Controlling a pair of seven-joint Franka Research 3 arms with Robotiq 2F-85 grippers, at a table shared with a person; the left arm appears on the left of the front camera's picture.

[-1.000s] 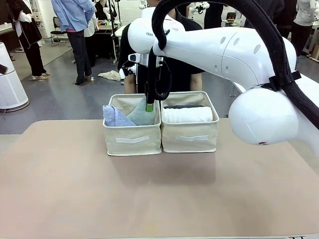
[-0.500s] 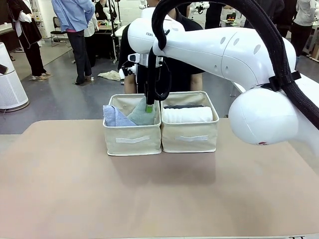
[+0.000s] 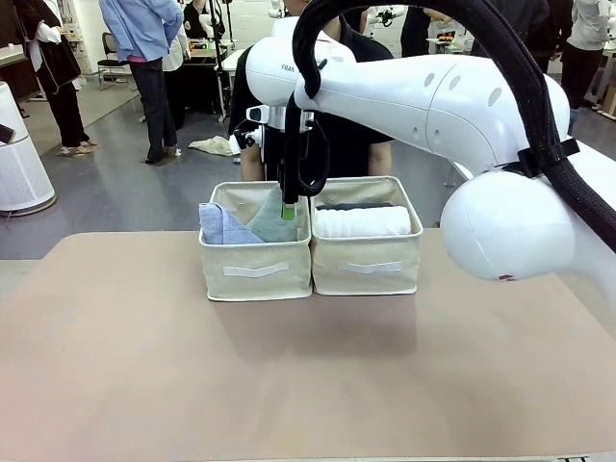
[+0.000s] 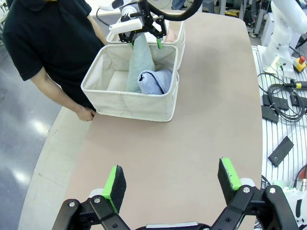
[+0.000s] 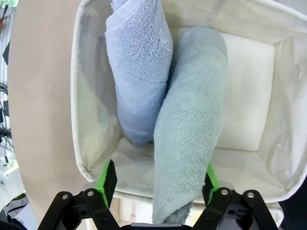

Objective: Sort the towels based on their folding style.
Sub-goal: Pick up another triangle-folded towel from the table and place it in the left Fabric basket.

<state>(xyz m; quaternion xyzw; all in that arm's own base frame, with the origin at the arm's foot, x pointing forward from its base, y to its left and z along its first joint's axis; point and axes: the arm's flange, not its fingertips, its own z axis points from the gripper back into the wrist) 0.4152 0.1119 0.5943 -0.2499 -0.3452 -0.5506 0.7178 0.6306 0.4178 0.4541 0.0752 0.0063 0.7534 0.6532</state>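
Grey-teal towel (image 5: pixel 189 129) between right end effector (image 5: pixel 157 184) fingers

Only part of a brand mark is showing: the letters "FRAN" are standing in dark print on the white right arm (image 3: pixel 289 69), upper middle of the front view, cut off by a black cable (image 3: pixel 310 58). Nothing else is reading legibly.

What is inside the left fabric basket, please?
Inside the left basket lie two folded towels: the light blue towel and, leaning beside it, the grey-teal towel, standing between the right pincer's open fingers. The towels cover part of the basket floor.
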